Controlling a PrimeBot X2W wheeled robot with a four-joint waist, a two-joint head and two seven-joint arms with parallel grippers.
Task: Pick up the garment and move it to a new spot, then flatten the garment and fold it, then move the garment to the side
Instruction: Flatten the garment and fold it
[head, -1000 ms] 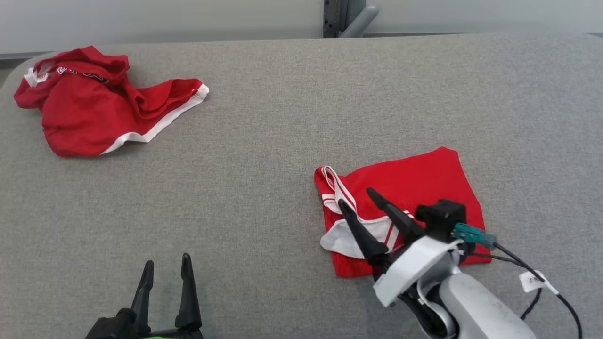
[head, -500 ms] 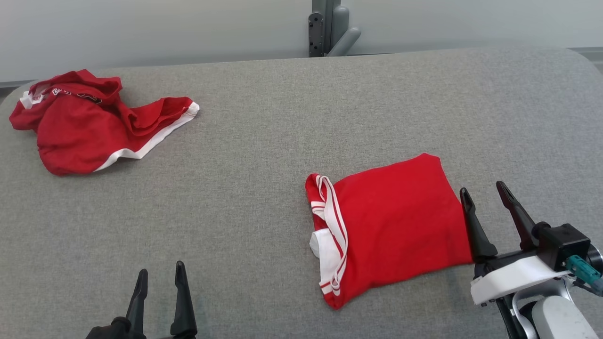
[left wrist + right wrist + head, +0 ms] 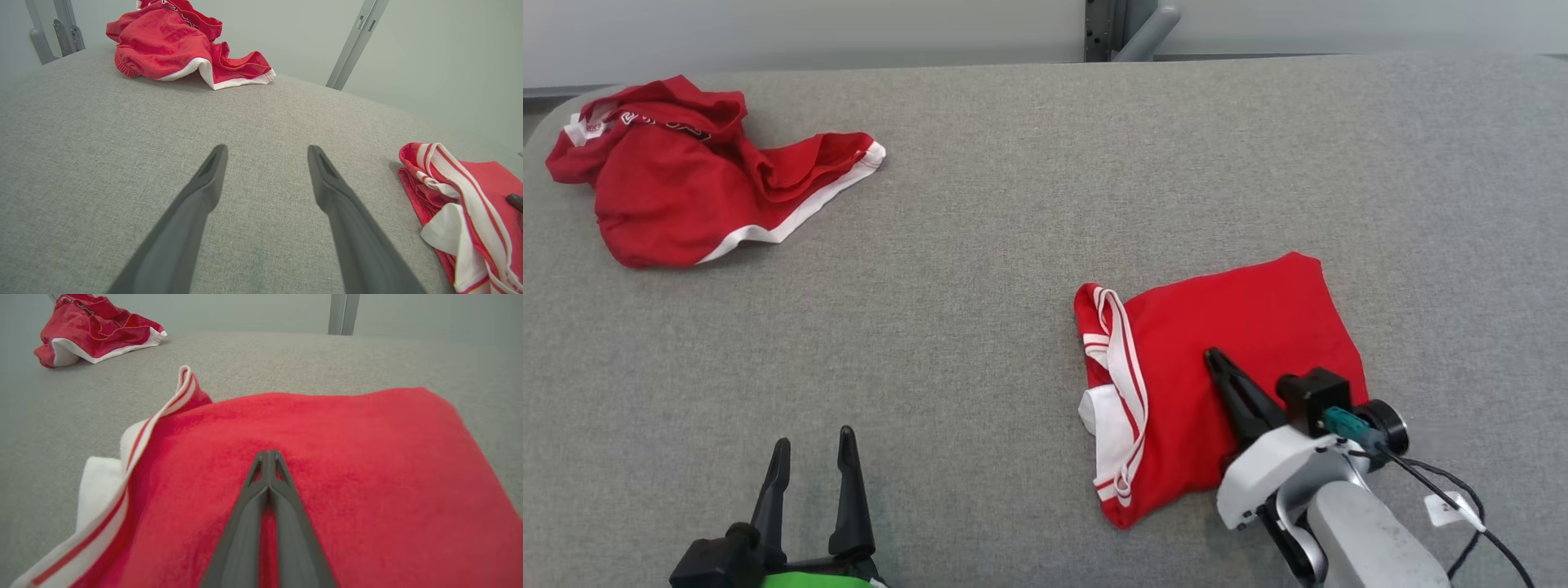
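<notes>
1. Head view: the folded garment (image 3: 1258, 327) lies right of centre on the grey table (image 3: 1013, 286). The right gripper (image 3: 1215, 358) has its fingers pressed together with no cloth between them, and its tips sit on top of the fold. The left gripper (image 3: 815, 457) stands spread and empty.
2. Left wrist view: the waistband lettering on the crumpled garment (image 3: 163, 41) is too small to read.
3. Right wrist view: to slide the fold aside, light, even downward pressure would probably keep the layers stacked.
</notes>
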